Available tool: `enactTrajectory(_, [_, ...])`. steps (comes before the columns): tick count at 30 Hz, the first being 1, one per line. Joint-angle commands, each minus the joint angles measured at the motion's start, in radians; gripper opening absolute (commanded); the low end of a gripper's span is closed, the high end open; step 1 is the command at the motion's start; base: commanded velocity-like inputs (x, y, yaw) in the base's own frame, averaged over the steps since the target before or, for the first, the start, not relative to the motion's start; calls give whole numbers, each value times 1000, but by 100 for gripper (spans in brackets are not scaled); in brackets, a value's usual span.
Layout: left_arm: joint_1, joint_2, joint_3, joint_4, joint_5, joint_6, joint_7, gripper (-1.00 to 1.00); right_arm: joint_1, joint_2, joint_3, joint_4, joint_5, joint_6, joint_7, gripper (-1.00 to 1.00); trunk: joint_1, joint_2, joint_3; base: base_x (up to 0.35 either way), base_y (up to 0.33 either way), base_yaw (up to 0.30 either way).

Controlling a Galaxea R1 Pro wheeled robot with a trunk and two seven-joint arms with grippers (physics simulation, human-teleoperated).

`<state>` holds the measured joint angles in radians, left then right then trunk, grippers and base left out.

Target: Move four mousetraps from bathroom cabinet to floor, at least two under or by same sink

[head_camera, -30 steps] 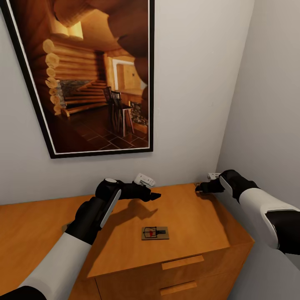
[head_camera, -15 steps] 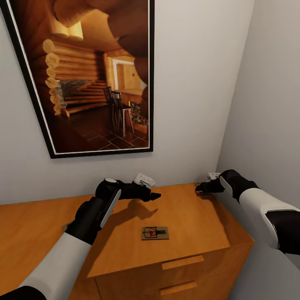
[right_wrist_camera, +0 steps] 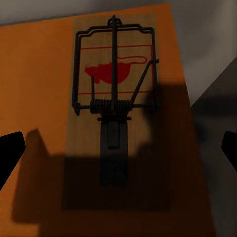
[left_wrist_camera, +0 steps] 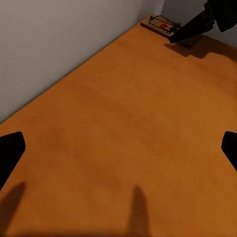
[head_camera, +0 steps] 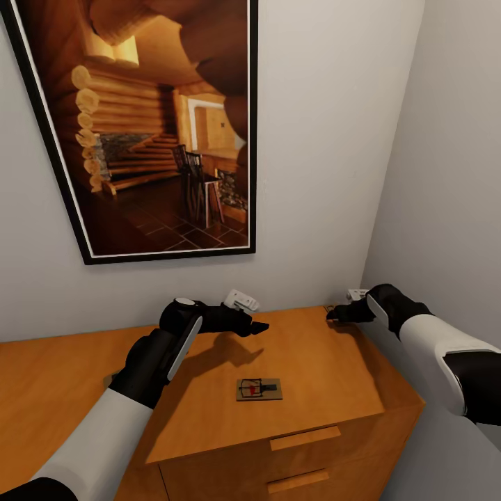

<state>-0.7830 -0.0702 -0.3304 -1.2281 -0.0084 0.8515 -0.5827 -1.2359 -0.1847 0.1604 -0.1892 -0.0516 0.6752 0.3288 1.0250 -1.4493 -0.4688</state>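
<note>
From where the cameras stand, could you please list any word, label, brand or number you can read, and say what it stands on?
No readable text anywhere.
Tan wooden mousetrap in the cabinet's back corner: a red mark and thin red lines, no letters.
Tan wooden mousetrap near the front edge: a red mark, too small to show lettering.
Black-framed picture of a log interior on the wall: no caption or signature legible.
Orange-brown wooden cabinet: plain, unlabelled.

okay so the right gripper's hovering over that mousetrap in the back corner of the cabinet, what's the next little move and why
Probably lower the right gripper straight down and close on the corner mousetrap. Its fingers stand open, one at each side of the board, which lies flat on the cabinet at the wall, not yet gripped.
</note>
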Motion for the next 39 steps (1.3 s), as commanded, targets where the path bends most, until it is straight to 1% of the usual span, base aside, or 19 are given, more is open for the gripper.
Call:
enactTrajectory(1, [-1,0,1,-1,-1,6,-3,100,-1,-1,8,-1,-5,4,3,100,0,-1,-1,0,0,0])
enactTrajectory(9, [-1,0,1,-1,-1,6,-3,100,-1,-1,8,1,-7,4,4,100,0,-1,-1,0,0,0])
enactTrajectory(20, [-1,0,1,-1,-1,6,-3,100,-1,-1,8,11,-10,-24,4,100,0,-1,-1,0,0,0])
enactTrajectory(31, [-1,0,1,1,-2,6,-3,100,-1,-1,8,17,-11,-31,3,100,0,-1,-1,0,0,0])
enactTrajectory(32, [-1,0,1,1,-2,6,-3,100,-1,-1,8,19,-11,-31,3,-100,0,-1,-1,0,0,0])
enactTrajectory(39, [-1,0,1,1,-1,6,-3,100,-1,-1,8,27,-11,-40,3,-100,0,-1,-1,0,0,0])
